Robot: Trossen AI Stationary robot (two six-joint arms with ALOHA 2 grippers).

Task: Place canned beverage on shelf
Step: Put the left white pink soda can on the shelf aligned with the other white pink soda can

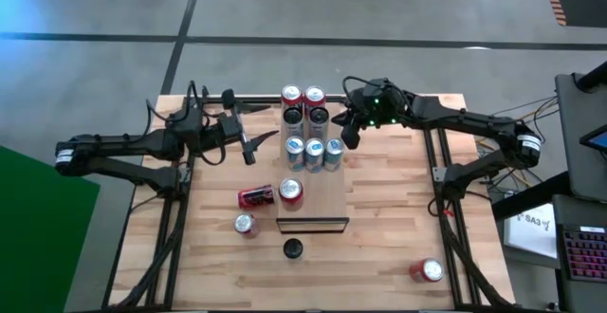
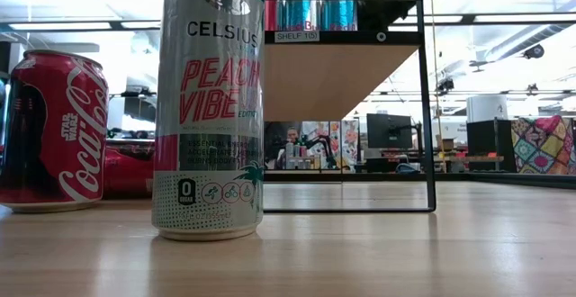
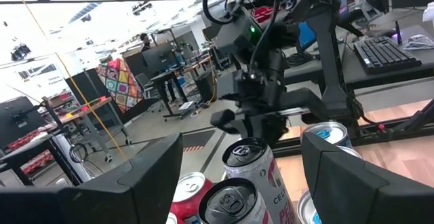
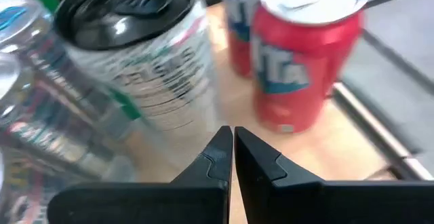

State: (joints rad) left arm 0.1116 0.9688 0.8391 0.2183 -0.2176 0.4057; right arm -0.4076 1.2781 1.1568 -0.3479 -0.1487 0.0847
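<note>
Grippers flank the cans at the shelf's far end.
Left gripper (image 1: 254, 148) fingers apart, holding nothing; right gripper (image 1: 347, 135) fingers together beside the shelf (image 1: 322, 199).

Far shelf (image 1: 327, 204) end crowded – cans (image 1: 313, 152) (touching) – near end has bare room.

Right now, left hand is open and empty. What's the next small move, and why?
Probably swing the left hand toward the upright can on the tabletop beside the shelf. That can is off the shelf, on the left arm's side, and standing, while the red can next to it lies on its side. The right hand is shut, over by the shelved cans.
</note>
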